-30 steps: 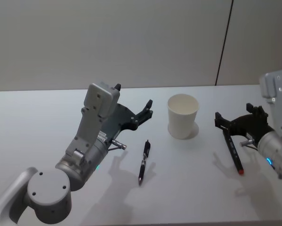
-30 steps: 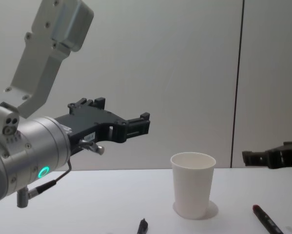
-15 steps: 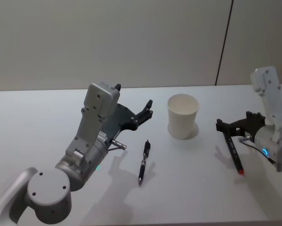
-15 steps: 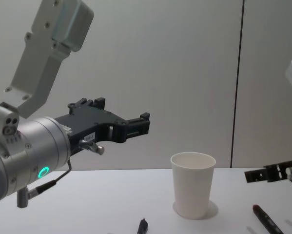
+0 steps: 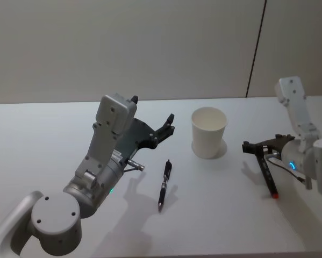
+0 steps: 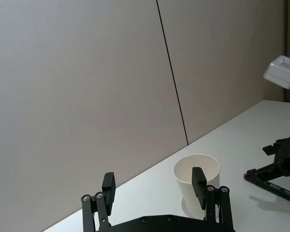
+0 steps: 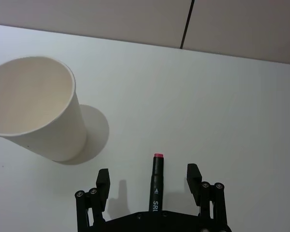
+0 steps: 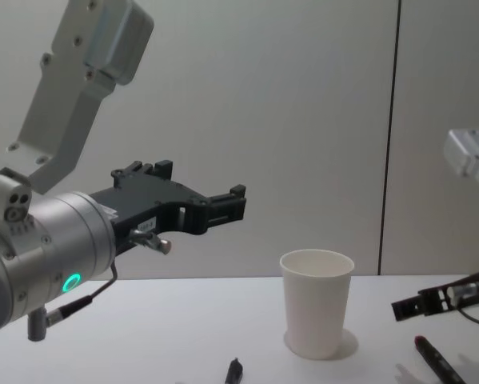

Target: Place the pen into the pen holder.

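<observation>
My right gripper [image 7: 148,173] sits spread wide astride the red-tipped marker [image 7: 156,186] lying near the white paper cup [image 5: 208,133]; left gripper [image 6: 153,177] hangs released above the table [image 5: 42,134].

Before me lies a plain white tabletop [image 5: 37,140], matte and smooth, reaching back to a wall [image 5: 123,48] of flat grey-beige panels. A thin dark seam [image 5: 256,48] runs down the wall on my right side and meets the tabletop's far edge; the panel beyond it has the same colour. The light is soft and even, leaving pale, blurred shadows on the white surface and no glare on the wall
</observation>
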